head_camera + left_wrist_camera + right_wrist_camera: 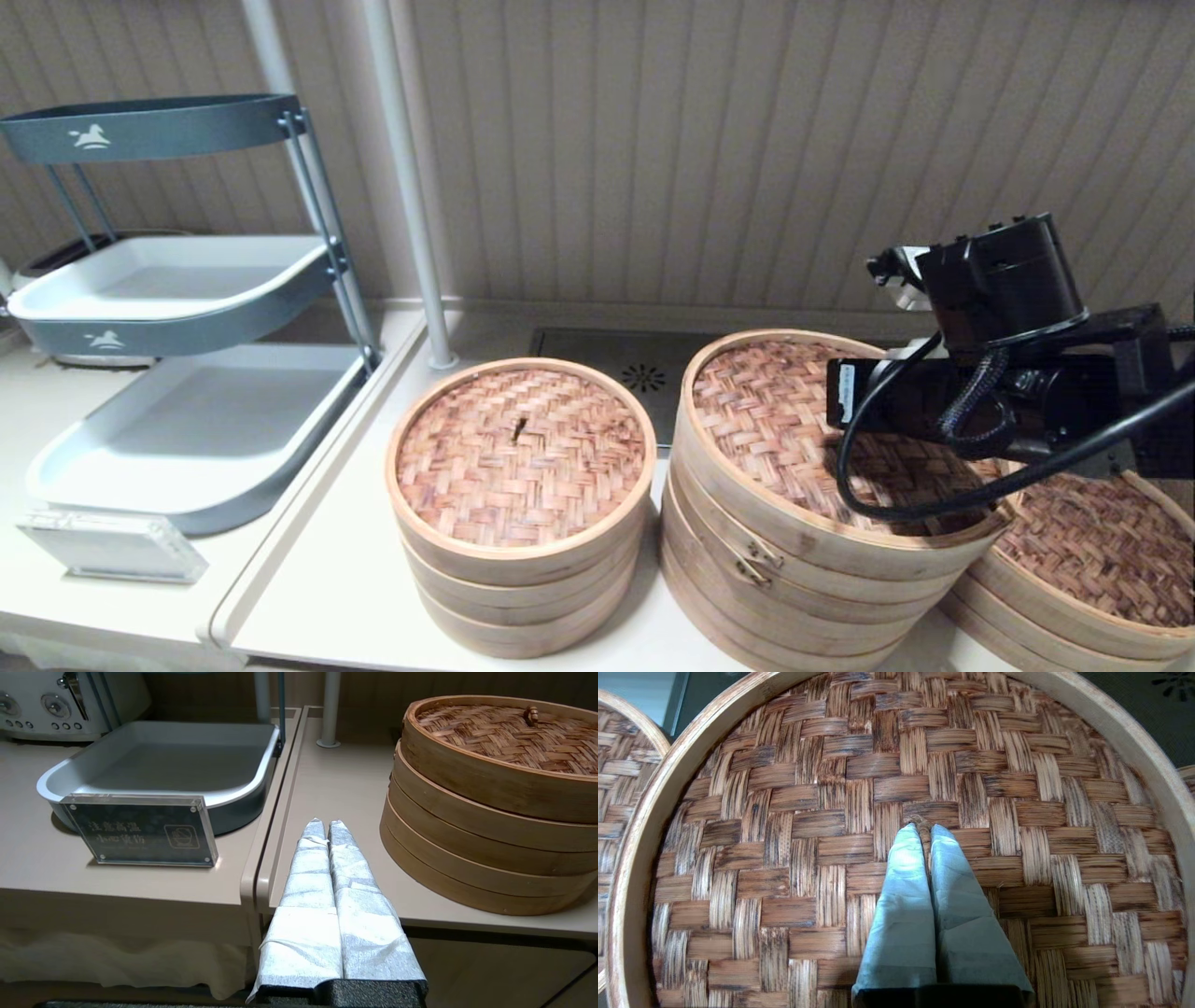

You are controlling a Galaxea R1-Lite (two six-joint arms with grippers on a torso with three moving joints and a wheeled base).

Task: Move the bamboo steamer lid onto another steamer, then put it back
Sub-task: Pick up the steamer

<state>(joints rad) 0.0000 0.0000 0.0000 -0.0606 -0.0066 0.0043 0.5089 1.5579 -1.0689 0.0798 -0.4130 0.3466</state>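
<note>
The bamboo steamer lid [766, 411], tall pale rim and reddish-tan woven top, lies on the taller wide stack with a metal clasp [752, 557]. It looks slightly tilted toward the front right. In the right wrist view my right gripper [924, 828] is shut on the lid's [784, 858] small centre loop. From the head view the black wrist hides those fingers. Another steamer [1102, 541], low with a darker brown top, sits at the right edge, partly behind the lid's rim. My left gripper [326, 823] is shut and empty near the table's front edge.
A narrower three-tier stack [520, 457] with a smaller woven lid stands left of the middle stack. A grey tiered tray rack [187, 280], an acrylic sign [112, 546] and a white pole [406, 187] fill the left side. A drain grate [644, 373] lies behind the steamers.
</note>
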